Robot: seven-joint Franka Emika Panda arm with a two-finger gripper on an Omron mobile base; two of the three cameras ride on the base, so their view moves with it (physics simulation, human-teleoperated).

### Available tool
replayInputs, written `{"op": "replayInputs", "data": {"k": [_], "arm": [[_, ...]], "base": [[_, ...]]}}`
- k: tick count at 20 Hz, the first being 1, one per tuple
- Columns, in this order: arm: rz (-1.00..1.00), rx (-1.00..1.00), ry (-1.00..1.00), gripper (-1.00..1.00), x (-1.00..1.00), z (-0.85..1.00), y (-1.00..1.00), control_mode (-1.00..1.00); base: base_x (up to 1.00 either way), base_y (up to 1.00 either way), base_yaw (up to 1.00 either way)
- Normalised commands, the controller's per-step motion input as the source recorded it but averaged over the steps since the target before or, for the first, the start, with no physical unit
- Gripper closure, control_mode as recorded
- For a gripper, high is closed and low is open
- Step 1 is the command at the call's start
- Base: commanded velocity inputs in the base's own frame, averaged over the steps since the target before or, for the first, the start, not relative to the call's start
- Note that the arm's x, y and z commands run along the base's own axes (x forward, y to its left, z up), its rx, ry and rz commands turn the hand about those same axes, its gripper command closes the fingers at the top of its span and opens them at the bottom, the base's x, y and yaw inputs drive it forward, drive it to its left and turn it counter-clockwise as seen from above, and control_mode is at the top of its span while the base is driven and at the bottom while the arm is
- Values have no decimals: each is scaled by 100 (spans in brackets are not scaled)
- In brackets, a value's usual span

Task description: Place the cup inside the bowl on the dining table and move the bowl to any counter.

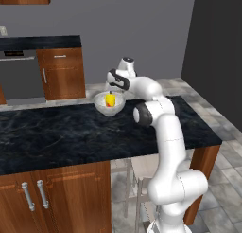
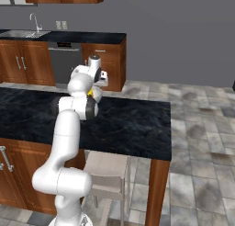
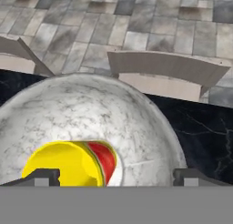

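Hand view: cup (image 3: 73, 163) sits inside bowl (image 3: 91, 127) on the tabletop (image 1: 56, 132); end effector (image 3: 116, 175) spread wide, holding nothing. Risk: an off-centre rim pinch could tip the bowl, spilling the cup.

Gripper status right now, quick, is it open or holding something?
Gripper: open, holding nothing; the cup sits free in the bowl between its tips.
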Motion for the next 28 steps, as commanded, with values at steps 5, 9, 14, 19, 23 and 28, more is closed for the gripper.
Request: {"op": "replayInputs", "data": {"k": [5,9,14,19,23,28], "arm": [[0,5,1,-100,-28,0,-17,-100],[0,5,1,-100,-26,0,-14,-100],[0,5,4,-100,-31,0,-15,-100],[0,6,7,-100,-29,0,-10,-100],[-2,5,5,-100,-9,0,-3,-100],[-11,5,2,-100,0,1,0,-100]], "base": [[0,0,0],[0,0,0],[0,0,0],[0,0,0],[0,0,0],[0,0,0]]}}
